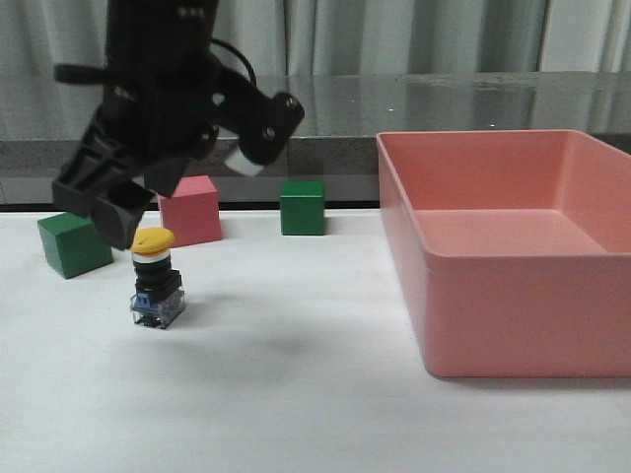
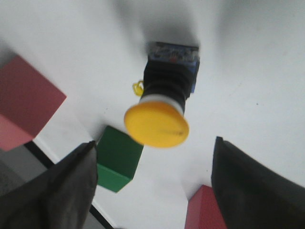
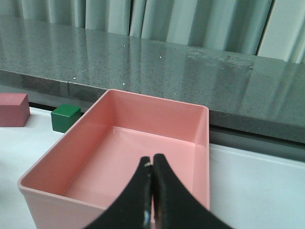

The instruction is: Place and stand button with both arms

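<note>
A white surface point(image 1: 296, 394) holds a small button point(image 1: 156, 281) standing upright near its left edge, yellow cap on top, clear blue base flat on the surface. The left hand point(image 1: 123, 212) hovers just above the cap, fingers point(image 2: 62, 191) spread wide, touching nothing. The right hand point(image 3: 151, 191) has its fingers pressed together, empty, in front of a pink bin point(image 1: 592, 325) at the right edge. Two green cubes point(image 1: 74, 244) point(image 1: 302, 207) and a red cube point(image 1: 190, 210) sit along the far edge.

white table point(image 1: 296, 394), upright button point(image 1: 156, 281), three cubes, pink bin point(image 1: 513, 296)
</note>
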Robot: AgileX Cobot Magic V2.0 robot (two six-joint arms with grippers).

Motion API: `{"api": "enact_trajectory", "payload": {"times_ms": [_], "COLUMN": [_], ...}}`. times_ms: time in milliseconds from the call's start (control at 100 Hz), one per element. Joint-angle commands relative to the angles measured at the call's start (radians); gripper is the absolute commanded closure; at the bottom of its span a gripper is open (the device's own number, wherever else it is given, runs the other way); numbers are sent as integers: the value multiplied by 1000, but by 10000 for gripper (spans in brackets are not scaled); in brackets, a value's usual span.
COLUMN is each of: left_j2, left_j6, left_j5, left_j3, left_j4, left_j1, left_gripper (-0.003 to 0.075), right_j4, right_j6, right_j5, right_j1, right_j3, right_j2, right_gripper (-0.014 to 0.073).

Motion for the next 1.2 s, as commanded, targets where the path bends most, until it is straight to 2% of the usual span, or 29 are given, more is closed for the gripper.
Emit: {"api": "enact_trajectory", "payload": {"times_ms": [0,60,130,180,200,310,480,600,790,930,1040,1190], "left_j2": [-116,-163,-222,-267,-288,-407,-631,-806,-1078,-1258,-1368,-1451], "left_j6": [-85,-205,-331,-397,-417,-465,-465,-466,-468,-468,-468,-468], "left_j5": [54,85,92,90,88,26,-244,-426,-689,-856,-982,-1040], "left_j3": [-27,-27,-27,-27,-27,-25,76,244,616,867,1006,1120], "left_j4": [22,22,20,7,-5,-129,-309,-397,-513,-545,-547,-566], "left_j1": [0,12,35,56,66,131,212,242,254,254,254,254], "left_gripper": [285,377,551,713,742,740,740,740,740,740,740,740], "right_j4": [10,10,10,10,10,10,10,10,10,10,10,10], "right_j6": [2,2,2,2,2,2,2,2,2,2,2,2], "right_j5": [-86,-86,-86,-86,-86,-86,-86,-86,-86,-86,-86,-86], "right_j1": [-5,-5,-5,-5,-5,-5,-5,-5,-5,-5,-5,-5], "right_j3": [-28,-28,-28,-28,-28,-28,-28,-28,-28,-28,-28,-28], "right_j2": [10,10,10,10,10,10,10,10,10,10,10,10], "right_gripper": [670,670,670,670,670,670,670,670,670,670,670,670]}}
